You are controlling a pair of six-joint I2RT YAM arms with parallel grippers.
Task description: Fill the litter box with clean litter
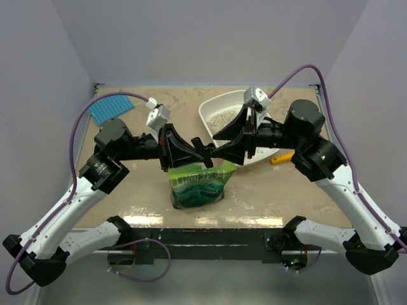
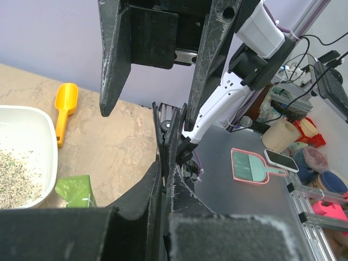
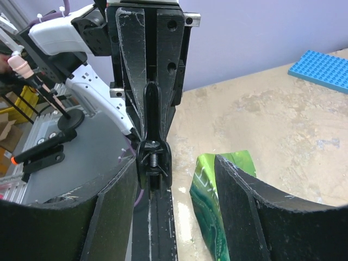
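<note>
The litter box sits at one o'clock on the table, with my right arm crossing over its near side. Clean litter covers only part of its floor in a thin layer, so I judge most of the pouring is left. The green litter pouch stands upright at six o'clock of the box, not yet lifted. My right gripper is about half open and empty, with the pouch top showing between its fingers. My left gripper is closed on a black clip and crowds the right jaws. A blue gridded mat lies at ten o'clock, an orange scoop at four o'clock of the box.
</note>
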